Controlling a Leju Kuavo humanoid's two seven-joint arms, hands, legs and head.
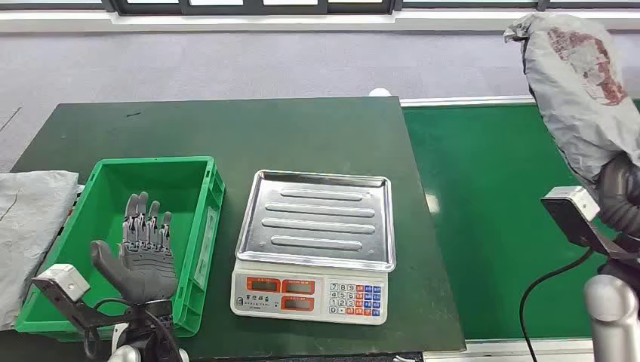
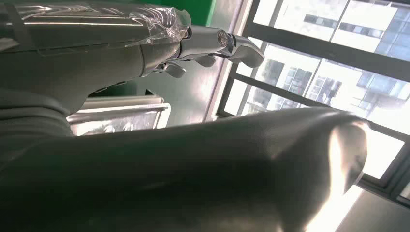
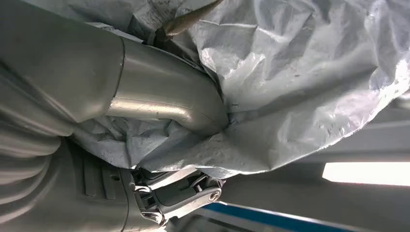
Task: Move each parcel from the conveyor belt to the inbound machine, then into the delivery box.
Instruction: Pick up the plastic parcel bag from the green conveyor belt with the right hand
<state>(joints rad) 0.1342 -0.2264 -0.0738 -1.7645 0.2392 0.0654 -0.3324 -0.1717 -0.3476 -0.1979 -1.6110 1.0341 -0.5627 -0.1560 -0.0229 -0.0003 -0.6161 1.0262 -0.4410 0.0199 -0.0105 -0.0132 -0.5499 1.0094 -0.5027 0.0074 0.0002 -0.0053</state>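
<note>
One parcel (image 1: 581, 90) is in play right now, a crinkly grey poly mailer with a reddish print; the right hand (image 1: 620, 197) has it clamped at its lower end and is holding it up in the air over the green conveyor belt (image 1: 490, 226), so the bag sticks upward and leans a bit toward the table side; in the right wrist view the thumb (image 3: 169, 104) is dug right into the plastic and the film is bunched around it, so the grip looks more like a fistful of wrapper than a hold on whatever's inside.

That's my main worry tbh; slippery film plus a top-heavy bag means it could slide out or flop over mid-swing, and then it lands back on the belt or on the dark table (image 1: 226, 128) instead of the scale.

Next stop, I'd guess, is the scale (image 1: 313, 245) with the steel tray (image 1: 317, 219), which sits between the belt and the green crate (image 1: 198, 188); the tray has a raised rim, so a low pass could snag the bag's hanging edge; a sloppy drop could leave it draped over the keypad.

Left hand (image 1: 145, 249) is hovering over the crate with fingers spread and nothing in it; if the parcel ends up going that way, that hand is kinda parked in the landing zone.

Some grey fabric-looking stuff (image 1: 34, 226) lies just beside the crate; can't tell what it is.
</note>
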